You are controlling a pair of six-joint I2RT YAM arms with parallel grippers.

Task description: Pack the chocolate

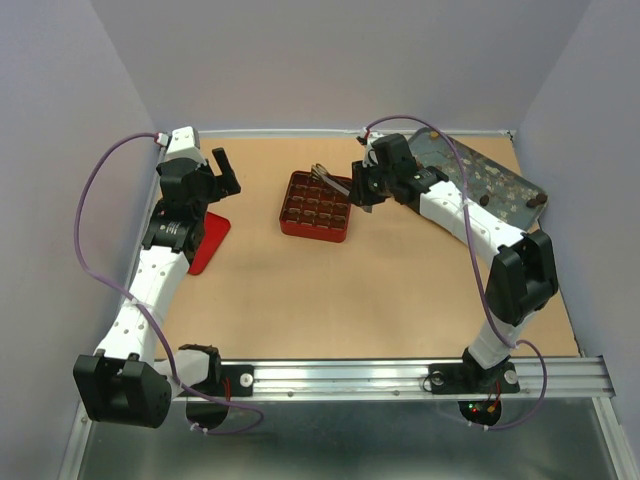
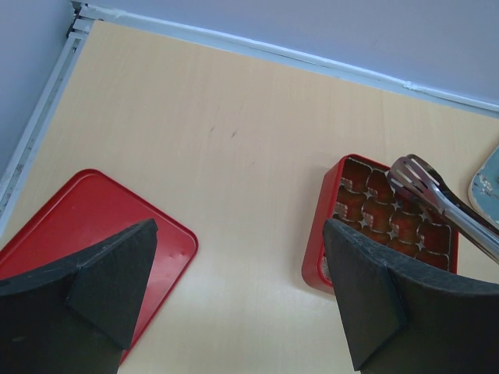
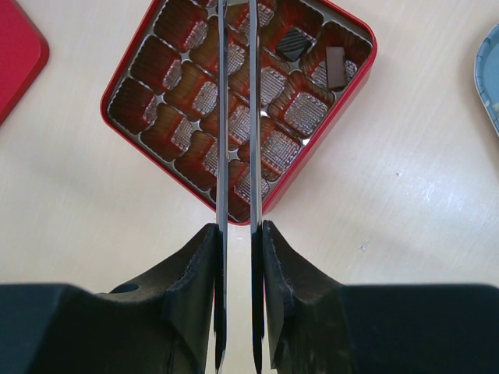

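Two small chocolate pieces [image 3: 292, 44], one dark square and one brown block, sit in neighbouring corner cells of the red square gridded box [image 2: 313, 266] on the tan tabletop [image 2: 234, 140]. Slim metal tongs [image 3: 222, 117], clenched between the right fingers [image 3: 195, 265], reach over the box. The left fingers [image 2: 117, 273] hang spread wide, grasping nothing, near a flat red lid [image 2: 86, 210].

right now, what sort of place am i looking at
Probably a robot lab test cell: a tan tabletop boxed in by plain grey panels, left arm and right arm bolted to a metal rail.
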